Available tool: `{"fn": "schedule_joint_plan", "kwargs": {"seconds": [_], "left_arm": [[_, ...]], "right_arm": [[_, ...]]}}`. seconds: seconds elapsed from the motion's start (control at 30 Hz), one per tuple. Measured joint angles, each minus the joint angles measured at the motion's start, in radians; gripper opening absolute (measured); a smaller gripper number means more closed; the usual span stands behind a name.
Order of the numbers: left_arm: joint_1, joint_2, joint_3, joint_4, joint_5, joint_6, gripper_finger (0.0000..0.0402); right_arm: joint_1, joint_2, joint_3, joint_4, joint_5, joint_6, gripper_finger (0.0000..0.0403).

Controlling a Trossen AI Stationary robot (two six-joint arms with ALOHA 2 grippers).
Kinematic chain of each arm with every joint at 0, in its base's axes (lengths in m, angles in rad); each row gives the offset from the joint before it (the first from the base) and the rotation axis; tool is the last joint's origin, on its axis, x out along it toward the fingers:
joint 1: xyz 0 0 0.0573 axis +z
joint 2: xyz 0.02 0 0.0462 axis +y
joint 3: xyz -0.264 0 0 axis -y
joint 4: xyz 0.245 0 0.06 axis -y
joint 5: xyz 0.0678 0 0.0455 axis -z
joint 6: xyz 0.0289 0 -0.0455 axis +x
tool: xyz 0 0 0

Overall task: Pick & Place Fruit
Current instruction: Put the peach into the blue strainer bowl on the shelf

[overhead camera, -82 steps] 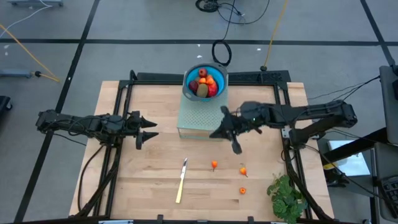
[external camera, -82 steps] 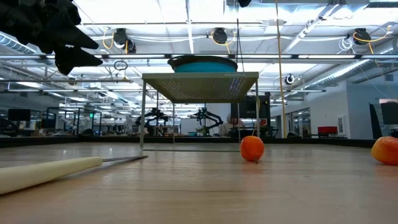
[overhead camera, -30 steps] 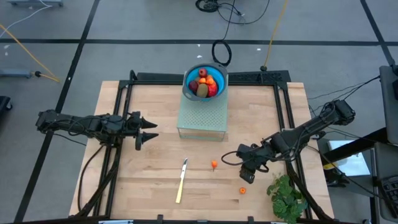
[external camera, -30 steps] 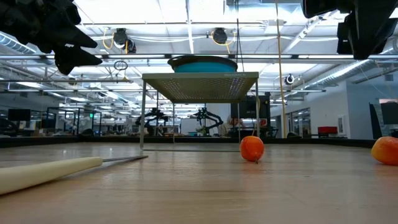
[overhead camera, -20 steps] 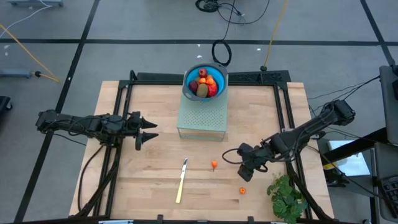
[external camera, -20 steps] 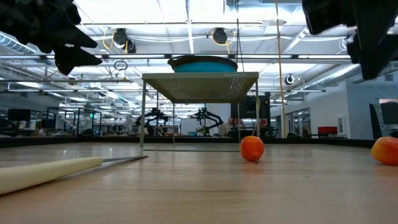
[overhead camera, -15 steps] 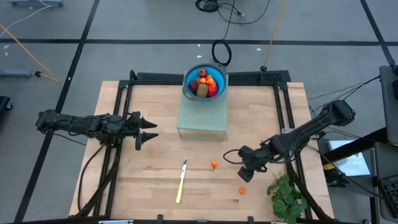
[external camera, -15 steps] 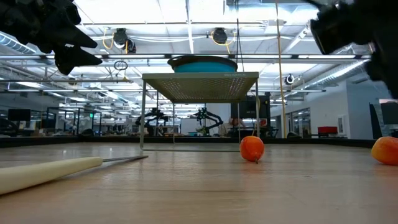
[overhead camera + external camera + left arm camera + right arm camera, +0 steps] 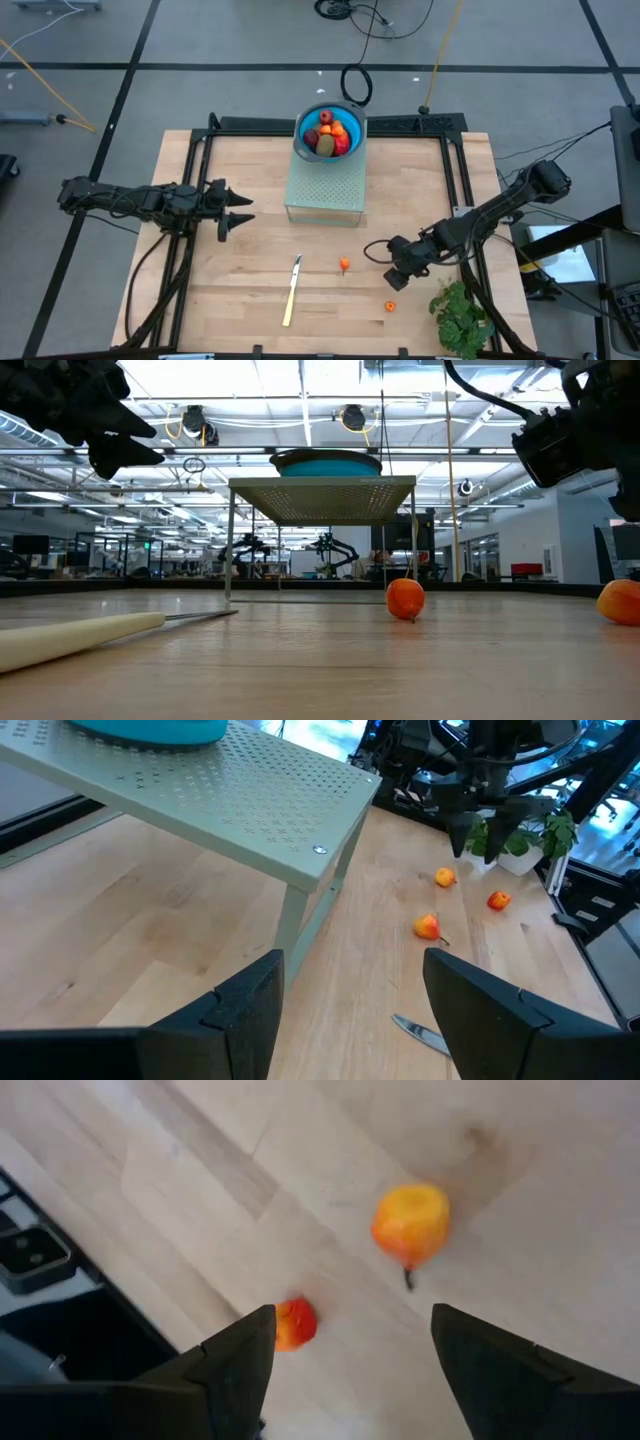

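Big open workshop with ceiling lights and other robot rigs way off in the background, and up front a pale wood bench (image 9: 240, 290) in a black frame. Near the far edge in the middle there's a little green perforated stand (image 9: 323, 188), and a blue bowl (image 9: 305, 122) sits at its far end, loaded with fruit (image 9: 331, 133): red, orange and a brownish kiwi-looking one. Three small orange pieces lie loose on the bench toward the near right corner: one (image 9: 344, 265) roughly mid-bench, one (image 9: 410, 1225) directly under the right arm, and one (image 9: 390, 307) closer to the near edge. The right end effector (image 9: 348, 1365) hangs over that middle piece, pointing down, fingers spread wide with nothing between them, not touching the fruit. The left end effector (image 9: 350, 1010) sits over the left side of the bench, aimed toward the stand, also spread wide and empty. A pale-handled knife (image 9: 291, 291) lies near the middle of the near edge, and a leafy green bunch (image 9: 458, 315) sits at the near right corner, just beside the loose fruit.
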Motion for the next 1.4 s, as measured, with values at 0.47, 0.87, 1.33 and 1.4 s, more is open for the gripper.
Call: {"fn": "schedule_joint_plan", "kwargs": {"seconds": [0.47,0.87,1.33,1.4], "left_arm": [[0.0,0.0,0.0,0.0,0.0,0.003,0.0241],[0.0,0.0,0.0,0.0,0.0,0.003,0.0241],[0.0,0.0,0.0,0.0,0.0,0.004,0.0241],[0.0,0.0,0.0,0.0,0.001,0.003,0.0241]], "right_arm": [[0.0,0.0,0.0,0.007,0.027,-0.065,0.0263],[0.007,0.0,0.0,-0.09,0.101,-0.032,0.0263],[0.102,0.006,0.013,-0.058,0.249,0.065,0.0261],[0.114,0.02,0.013,-0.061,0.25,0.079,0.0262]]}}
